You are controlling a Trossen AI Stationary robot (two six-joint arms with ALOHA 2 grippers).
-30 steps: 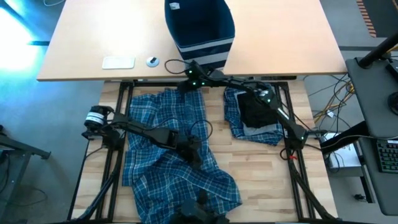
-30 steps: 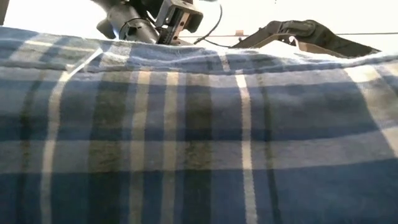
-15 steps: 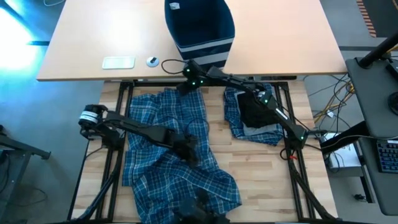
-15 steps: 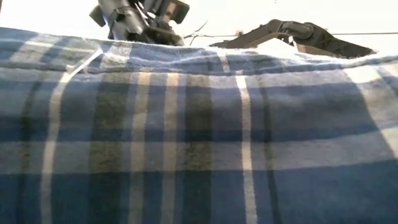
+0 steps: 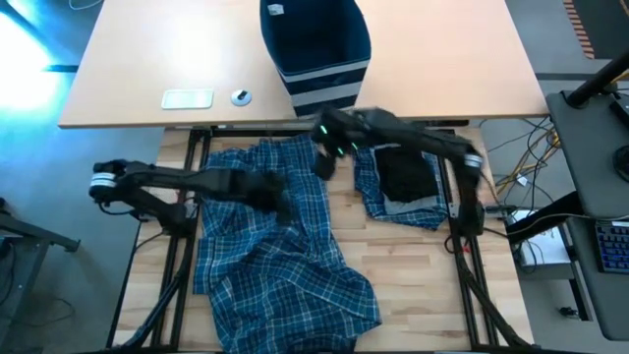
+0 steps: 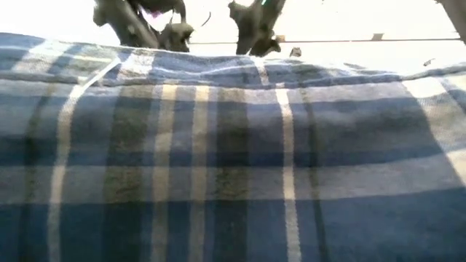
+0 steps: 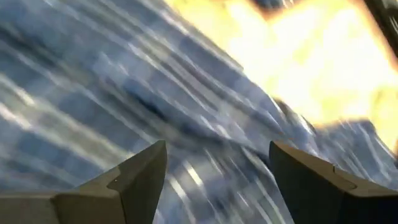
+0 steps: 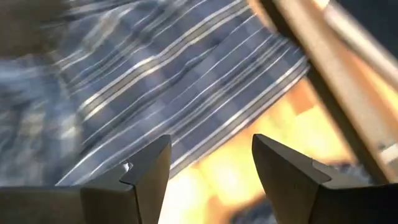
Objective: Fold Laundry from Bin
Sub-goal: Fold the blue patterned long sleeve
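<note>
A big crumpled blue-and-white plaid cloth garment [image 5: 280, 251] sprawls across the lower centre of the wooden tabletop [image 5: 418, 265], filling the low view. Above its upper part, the left hand [image 5: 282, 200] hovers with fingers spread and empty. The right hand [image 5: 323, 162], also open and empty, hangs at upper centre. Right of it lies a small folded pile, a black piece [image 5: 406, 177] on plaid. Beyond, top centre, stands the navy striped fabric bin [image 5: 315, 49].

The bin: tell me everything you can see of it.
The bin is a navy, soft-sided fabric basket with pale horizontal stripes round its lower part. It stands upright on the far, paler tabletop, mouth open, its inside dark. A small pale tag shows at its rim. Neither arm touches it, and the plaid laundry lies apart on the nearer surface.
</note>
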